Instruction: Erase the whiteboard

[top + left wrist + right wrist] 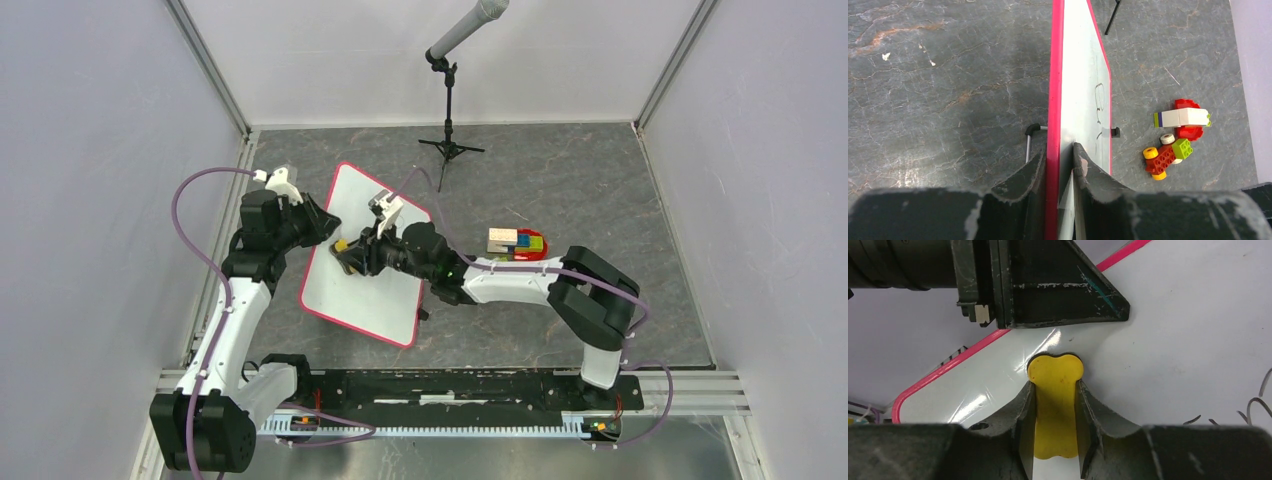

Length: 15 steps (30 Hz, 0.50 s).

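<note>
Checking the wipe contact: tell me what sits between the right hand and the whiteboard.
A yellow pad, gripped by the right hand, dark face toward the whiteboard; the right wrist view shows it.

The left arm [235,320] reaches forward along the table's [560,180] left edge, with its wrist bent inward. The left gripper [1058,152] pinches the whiteboard [1080,75] at its left edge, one finger on each face. The right arm [510,282] folds at the elbow near the right side and stretches leftward. The right gripper [1055,385] clamps a yellow block [1055,410] over the board's face.
</note>
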Each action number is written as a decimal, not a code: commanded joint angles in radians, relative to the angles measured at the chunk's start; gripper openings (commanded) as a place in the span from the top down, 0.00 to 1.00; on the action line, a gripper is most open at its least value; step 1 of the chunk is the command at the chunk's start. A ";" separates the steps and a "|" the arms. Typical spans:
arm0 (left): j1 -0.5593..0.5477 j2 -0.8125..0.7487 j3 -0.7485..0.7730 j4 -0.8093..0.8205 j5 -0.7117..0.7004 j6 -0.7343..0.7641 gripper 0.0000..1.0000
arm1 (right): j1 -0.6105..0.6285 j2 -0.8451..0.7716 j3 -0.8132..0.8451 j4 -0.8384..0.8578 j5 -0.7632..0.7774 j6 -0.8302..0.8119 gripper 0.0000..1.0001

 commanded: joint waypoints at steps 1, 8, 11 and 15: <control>-0.019 0.003 -0.003 -0.071 0.038 -0.016 0.98 | -0.070 0.071 0.013 -0.005 -0.075 0.091 0.81; -0.019 -0.003 0.001 -0.070 0.049 -0.019 0.98 | -0.211 0.119 -0.205 0.014 -0.025 0.154 0.82; -0.018 -0.007 -0.001 -0.070 0.052 -0.018 0.98 | -0.227 0.097 -0.230 -0.035 0.010 0.122 0.82; -0.019 -0.003 -0.003 -0.060 0.066 -0.025 0.98 | -0.161 0.026 -0.188 -0.050 0.037 0.060 0.82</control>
